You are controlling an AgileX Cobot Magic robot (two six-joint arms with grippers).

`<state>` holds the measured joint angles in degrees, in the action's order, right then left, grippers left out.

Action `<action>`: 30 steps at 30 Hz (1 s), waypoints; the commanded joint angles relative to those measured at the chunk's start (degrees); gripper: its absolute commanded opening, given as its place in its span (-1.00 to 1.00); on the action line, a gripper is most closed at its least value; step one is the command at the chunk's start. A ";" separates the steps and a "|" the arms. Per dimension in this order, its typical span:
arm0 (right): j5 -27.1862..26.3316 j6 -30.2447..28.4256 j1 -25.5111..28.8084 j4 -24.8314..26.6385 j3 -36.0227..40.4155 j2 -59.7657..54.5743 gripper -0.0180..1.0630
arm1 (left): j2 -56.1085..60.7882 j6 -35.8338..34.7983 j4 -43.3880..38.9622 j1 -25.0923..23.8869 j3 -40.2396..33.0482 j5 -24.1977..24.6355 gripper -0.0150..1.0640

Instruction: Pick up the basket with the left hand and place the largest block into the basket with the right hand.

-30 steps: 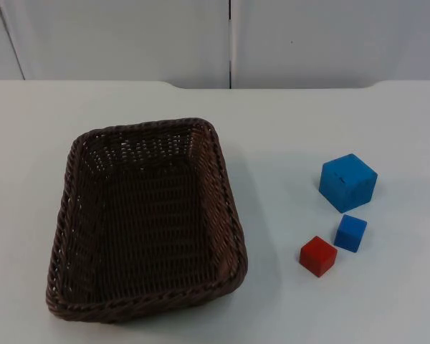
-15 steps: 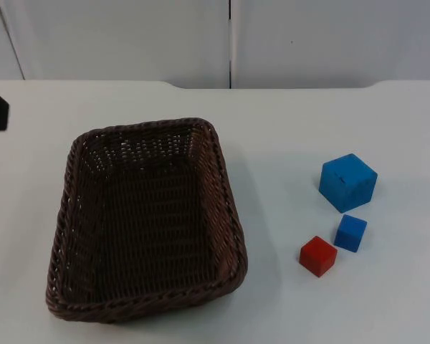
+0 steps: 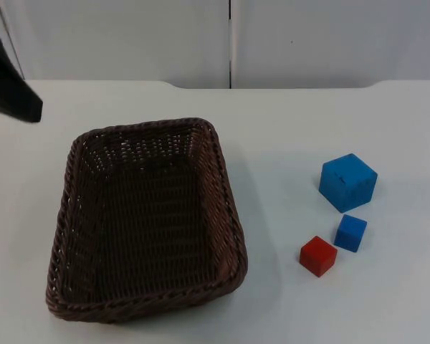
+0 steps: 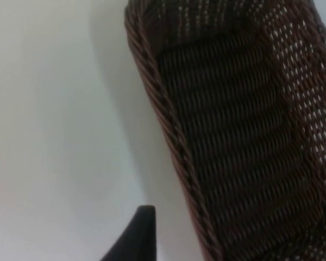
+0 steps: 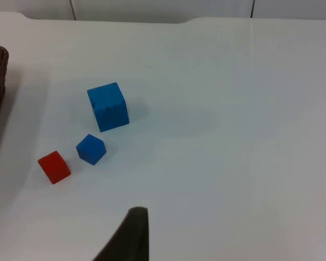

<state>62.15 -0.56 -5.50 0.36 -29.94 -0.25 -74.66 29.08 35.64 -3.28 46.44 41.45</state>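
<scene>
Wicker basket (image 3: 147, 222), long axis toward wall (slightly skewed), upright

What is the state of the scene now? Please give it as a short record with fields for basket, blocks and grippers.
basket: brown wicker basket standing on the white table, nothing inside
largest block: big blue cube, on the table to the right of the basket, not touched
other blocks: small blue cube and small red cube, close in front of the big one
left gripper: at the table's left edge, beyond the basket's far left corner, not holding it
right gripper: fingertip above bare table, apart from the blocks
</scene>
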 commanded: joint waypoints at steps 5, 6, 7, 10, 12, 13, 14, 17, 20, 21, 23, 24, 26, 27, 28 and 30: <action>-0.39 -0.28 0.50 0.03 0.40 0.25 0.98 | -8.25 -3.34 -0.74 -0.13 5.33 1.09 0.97; -0.39 -0.28 0.50 0.03 0.40 0.25 0.98 | -9.59 -3.46 -0.46 -0.13 5.56 1.09 0.97; -0.39 -0.28 0.50 0.03 0.40 0.25 0.98 | -10.77 -3.46 -0.30 -0.13 5.85 1.09 0.97; -0.39 -0.28 0.50 0.03 0.40 0.25 0.98 | -13.31 -3.46 -0.30 -0.13 6.32 0.52 0.97; -0.39 -0.28 0.50 0.03 0.40 0.25 0.98 | -15.11 -3.80 -0.30 -0.13 6.44 -0.29 0.97; -0.39 -0.28 0.50 0.03 0.40 0.25 0.98 | -16.23 -3.95 -0.03 -0.13 6.47 -0.99 0.97; -0.39 -0.28 0.50 0.03 0.40 0.25 0.98 | -16.23 -3.95 -0.03 -0.13 6.47 -0.99 0.97; -0.39 -0.28 0.50 0.03 0.40 0.25 0.98 | -19.95 -4.08 -0.04 -0.13 6.57 -3.28 0.97; -0.39 -0.28 0.50 0.03 0.40 0.25 0.98 | -21.92 -4.08 0.31 -0.01 6.57 -3.72 0.97; -0.39 -0.28 0.50 0.03 0.40 0.25 0.98 | -22.93 -4.08 0.31 0.25 6.57 -4.02 0.97; -0.39 -0.28 0.50 0.03 0.40 0.25 0.98 | -24.53 -4.08 0.15 1.40 6.57 -5.57 0.97; -0.39 -0.28 0.50 0.03 0.40 0.25 0.98 | -25.46 -4.08 0.15 2.39 6.57 -6.79 0.97; -0.39 -0.28 0.50 0.03 0.40 0.25 0.98 | -26.13 -4.08 0.15 3.12 6.57 -8.02 0.97; -0.39 -0.28 0.50 0.03 0.40 0.25 0.98 | -26.83 -4.08 0.15 3.93 6.57 -9.42 0.97; -0.39 -0.28 0.50 0.03 0.40 0.25 0.98 | -27.78 -4.38 0.15 4.37 6.59 -10.56 0.97; -0.39 -0.28 0.50 0.03 0.40 0.25 0.98 | -30.03 -5.58 0.15 4.58 7.22 -10.94 0.97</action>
<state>62.15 -0.56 -5.50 0.36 -29.94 -0.25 -102.74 24.70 35.61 0.83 52.90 32.05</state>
